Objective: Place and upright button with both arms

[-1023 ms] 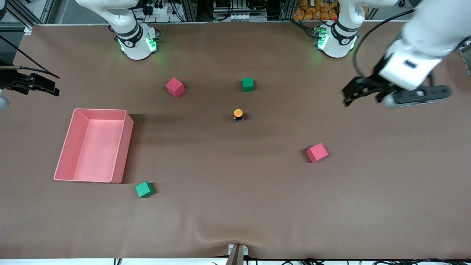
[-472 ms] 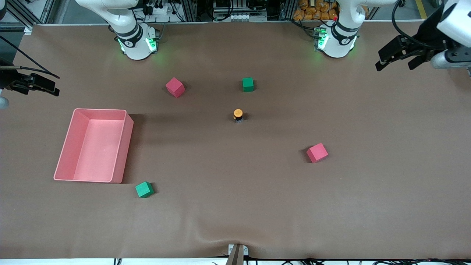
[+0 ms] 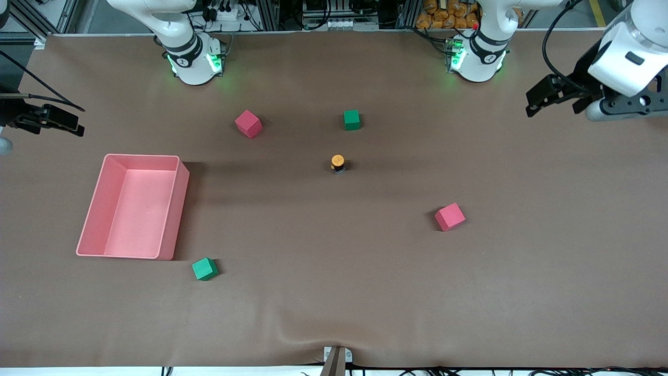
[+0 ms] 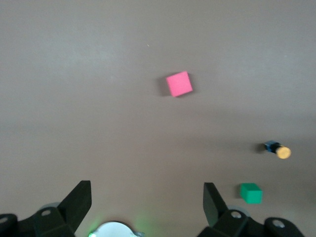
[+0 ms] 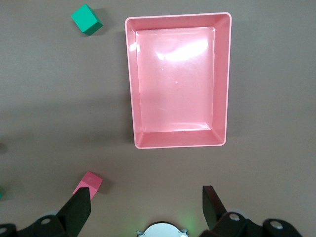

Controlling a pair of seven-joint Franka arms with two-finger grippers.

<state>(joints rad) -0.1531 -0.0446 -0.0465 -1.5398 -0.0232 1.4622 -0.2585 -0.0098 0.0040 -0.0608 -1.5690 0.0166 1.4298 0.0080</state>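
Note:
The button (image 3: 337, 162) stands on the brown table near its middle, orange cap up on a short black body; it also shows in the left wrist view (image 4: 278, 150). Nothing touches it. My left gripper (image 3: 550, 102) hangs open and empty in the air over the left arm's end of the table, well away from the button; its own view shows its jaws (image 4: 147, 200) spread wide. My right gripper (image 3: 52, 119) waits open and empty high over the right arm's end of the table, looking down on the pink bin (image 5: 146, 202).
A pink bin (image 3: 133, 206) sits toward the right arm's end, with a green cube (image 3: 204, 269) nearer the camera beside it. A red cube (image 3: 248, 124) and a green cube (image 3: 352, 119) lie farther back than the button. Another red cube (image 3: 450, 216) lies nearer.
The left gripper has swung up and away from the middle of the table toward the left arm's end, staying open. The button, cubes and right arm have not moved.

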